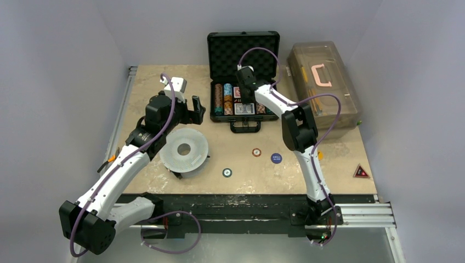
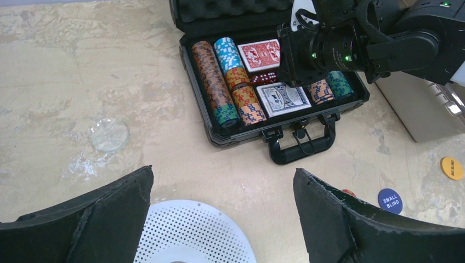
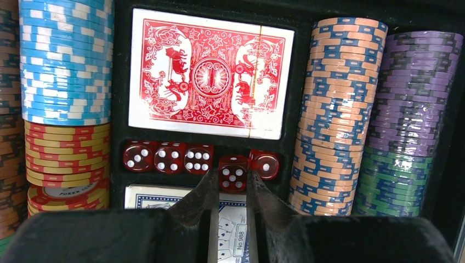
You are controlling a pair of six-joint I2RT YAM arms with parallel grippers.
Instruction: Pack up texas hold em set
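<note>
The black briefcase [image 1: 243, 49] stands open at the back centre, foam lid up, handle [image 2: 301, 148] toward me. It holds rows of coloured chips [image 3: 337, 109], a red card deck [image 3: 211, 79], a blue-backed deck [image 3: 148, 194] and a row of red dice [image 3: 167, 157]. My right gripper [image 3: 232, 176] is down inside the case, starting to open at one red die [image 3: 233, 167] in that row. It also shows in the top view [image 1: 248, 97]. My left gripper [image 2: 223, 170] is open and empty, held over the table left of the case [image 1: 196, 111].
A grey-white perforated disc [image 1: 184, 149] lies under my left gripper. Round buttons lie in front of the case: red-ringed [image 1: 256, 152], blue "small blind" [image 1: 276, 158], dark [image 1: 227, 172], orange [image 1: 320, 155]. A red triangle [image 1: 360, 171] sits front right. A brown toolbox [image 1: 323, 82] stands right of the case.
</note>
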